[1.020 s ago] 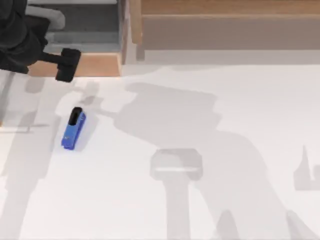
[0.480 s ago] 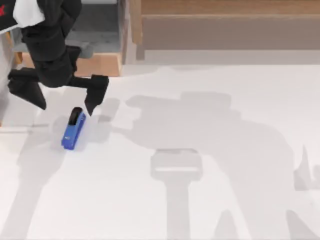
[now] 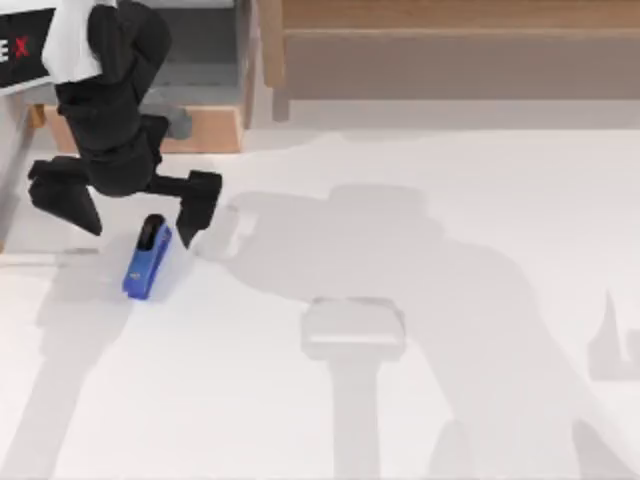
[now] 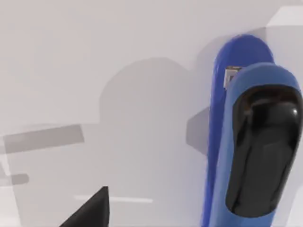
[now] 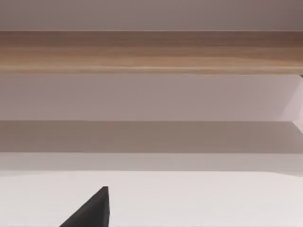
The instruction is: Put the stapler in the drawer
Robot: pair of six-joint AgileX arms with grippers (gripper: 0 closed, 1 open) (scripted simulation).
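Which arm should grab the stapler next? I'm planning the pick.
Left, likely. The left gripper hangs open right above the stapler, its fingers either side of the black end, near the open drawer.

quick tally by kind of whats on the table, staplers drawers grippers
small blue stapler with black end: 1
open drawer with grey inside and light-wood front: 1
left gripper, black, open over the stapler: 1
total: 3

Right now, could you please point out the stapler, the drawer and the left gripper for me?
stapler (image 3: 146, 262): top view, on its blue body.
drawer (image 3: 205, 129): top view, on its light-wood front panel.
left gripper (image 3: 138, 217): top view, midway between its open fingertips, above the stapler's black end.
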